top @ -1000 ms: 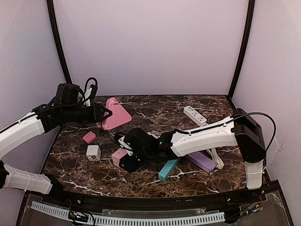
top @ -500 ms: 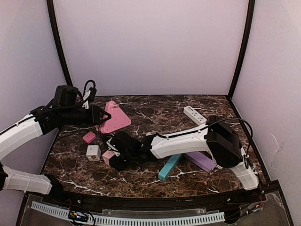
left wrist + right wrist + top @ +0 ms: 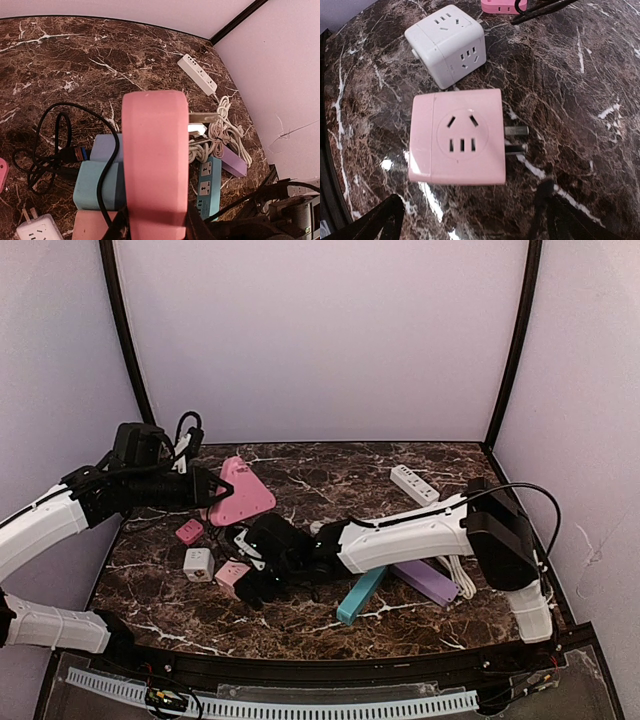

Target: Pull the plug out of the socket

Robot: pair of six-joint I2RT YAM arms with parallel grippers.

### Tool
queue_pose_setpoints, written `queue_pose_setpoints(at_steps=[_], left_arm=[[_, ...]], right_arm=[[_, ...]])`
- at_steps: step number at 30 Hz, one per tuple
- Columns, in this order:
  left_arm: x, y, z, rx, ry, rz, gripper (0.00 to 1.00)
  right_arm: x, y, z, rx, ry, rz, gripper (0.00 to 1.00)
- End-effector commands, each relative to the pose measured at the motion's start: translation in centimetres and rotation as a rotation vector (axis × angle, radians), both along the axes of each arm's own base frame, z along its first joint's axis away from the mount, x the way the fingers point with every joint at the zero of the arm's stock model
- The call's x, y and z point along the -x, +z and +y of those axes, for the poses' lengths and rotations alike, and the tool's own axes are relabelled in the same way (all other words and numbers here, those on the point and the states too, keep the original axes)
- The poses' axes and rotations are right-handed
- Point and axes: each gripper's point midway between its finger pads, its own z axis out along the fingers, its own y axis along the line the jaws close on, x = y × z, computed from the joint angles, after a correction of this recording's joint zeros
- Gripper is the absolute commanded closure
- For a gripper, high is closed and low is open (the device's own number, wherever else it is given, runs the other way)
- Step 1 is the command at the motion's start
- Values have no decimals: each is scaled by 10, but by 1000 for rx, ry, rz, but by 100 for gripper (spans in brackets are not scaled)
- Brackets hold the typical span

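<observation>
Plug (prongs bare) lies before splayed right pincer; left pincer clamps socket.

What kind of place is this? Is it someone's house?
Probably a robot test booth, not a house. Plain walls box in a marble-patterned table, two white robot arms reach over it, and sockets lie about: a pink cube adapter, a white power strip.
</observation>
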Motion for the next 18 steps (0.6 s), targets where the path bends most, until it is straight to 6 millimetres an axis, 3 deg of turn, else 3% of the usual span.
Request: queue_pose_setpoints(at_steps=[1, 9, 10, 13, 18], left_arm=[[-2, 12, 2, -2, -8, -71, 99], [-7, -7, 11, -103, 0, -92, 99], [-8, -8, 9, -112, -10, -99, 99], [-7, -14, -5, -156, -58, -115, 99], [4, -9, -44, -257, -184, -220, 100]], right_arm=[[9, 57, -12, -108, 12, -52, 1], [23, 92, -87, -149, -107, -10, 1], [23, 88, -98, -133, -140, 6, 1], [15, 105, -129, -138, -280, 41, 2], [-2, 143, -156, -250, -422, 153, 3]])
